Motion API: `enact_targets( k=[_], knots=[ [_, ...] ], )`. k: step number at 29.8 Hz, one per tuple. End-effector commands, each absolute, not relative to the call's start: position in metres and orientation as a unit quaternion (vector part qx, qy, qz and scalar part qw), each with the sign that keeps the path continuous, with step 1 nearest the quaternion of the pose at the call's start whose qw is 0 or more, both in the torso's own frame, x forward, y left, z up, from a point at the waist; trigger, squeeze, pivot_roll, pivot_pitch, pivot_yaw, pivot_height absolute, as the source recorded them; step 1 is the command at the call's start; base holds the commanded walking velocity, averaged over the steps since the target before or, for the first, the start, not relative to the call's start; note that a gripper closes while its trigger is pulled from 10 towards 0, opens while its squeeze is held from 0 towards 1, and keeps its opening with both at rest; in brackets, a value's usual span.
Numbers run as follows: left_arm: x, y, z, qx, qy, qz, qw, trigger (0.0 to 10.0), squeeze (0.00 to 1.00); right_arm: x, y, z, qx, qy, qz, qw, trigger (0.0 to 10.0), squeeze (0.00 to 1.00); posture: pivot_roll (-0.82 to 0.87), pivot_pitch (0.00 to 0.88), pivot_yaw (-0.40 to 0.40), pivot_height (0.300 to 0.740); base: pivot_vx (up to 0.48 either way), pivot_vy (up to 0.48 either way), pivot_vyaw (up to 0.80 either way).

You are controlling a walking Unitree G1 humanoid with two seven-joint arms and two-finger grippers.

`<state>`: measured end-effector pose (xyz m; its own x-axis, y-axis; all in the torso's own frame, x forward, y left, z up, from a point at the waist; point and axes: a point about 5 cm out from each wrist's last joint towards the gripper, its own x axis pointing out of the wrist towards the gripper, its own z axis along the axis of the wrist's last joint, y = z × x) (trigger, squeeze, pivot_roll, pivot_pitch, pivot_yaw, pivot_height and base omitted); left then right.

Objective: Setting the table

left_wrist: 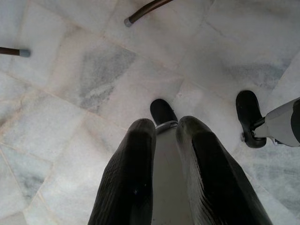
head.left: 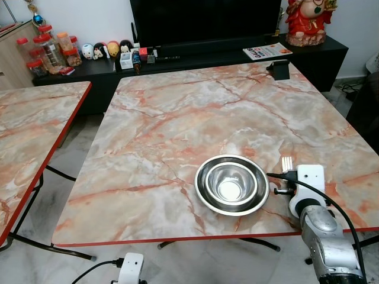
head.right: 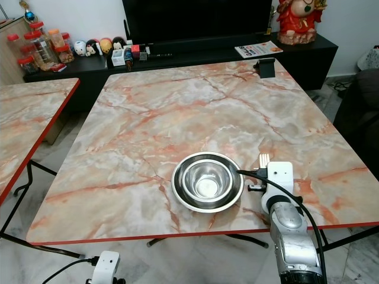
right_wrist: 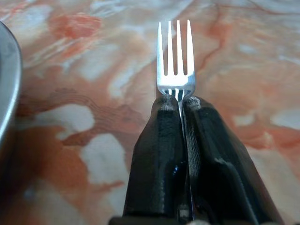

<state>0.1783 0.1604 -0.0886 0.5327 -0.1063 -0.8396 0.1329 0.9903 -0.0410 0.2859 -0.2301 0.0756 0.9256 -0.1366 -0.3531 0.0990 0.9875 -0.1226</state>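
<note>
A steel bowl point(head.left: 232, 184) sits inside a wider steel dish point(head.left: 259, 201) near the front edge of the marble table point(head.left: 195, 112). Just right of the dish, my right gripper point(right_wrist: 181, 107) is shut on a silver fork point(right_wrist: 176, 61), whose tines point(head.left: 287, 163) stick out past the fingers, low over the tabletop. My left gripper point(left_wrist: 165, 129) hangs below the table edge over the tiled floor, its two fingers point(left_wrist: 133, 164) slightly apart with nothing between them.
A second marble table point(head.left: 35, 118) stands to the left. Behind the tables runs a black TV cabinet point(head.left: 195, 56) with jars, small figurines, a magazine and a red statue. A small black stand point(head.left: 280, 69) sits at the table's far right edge.
</note>
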Motion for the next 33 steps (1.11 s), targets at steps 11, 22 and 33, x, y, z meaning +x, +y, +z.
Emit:
enact_targets(
  k=[11,22,33],
  knots=[
    [0.179,0.164,-0.088,0.025,0.483,-0.070,0.873,10.0,0.00,0.297,-0.235,0.073,-0.050,0.178,-0.041,0.982,10.0,0.00,-0.28,0.000,0.114,0.740,0.000,0.000,0.00],
    [0.178,0.164,-0.089,0.029,0.484,-0.070,0.872,10.0,0.00,0.299,-0.232,0.067,-0.043,0.183,-0.030,0.982,10.0,0.00,-0.28,0.000,0.112,0.740,0.000,0.000,0.00],
    [0.177,0.165,-0.089,0.032,0.486,-0.068,0.871,10.0,0.00,0.300,-0.226,0.061,-0.039,0.188,-0.021,0.981,10.0,1.00,-0.27,0.000,0.110,0.740,0.000,0.000,0.00]
  ],
)
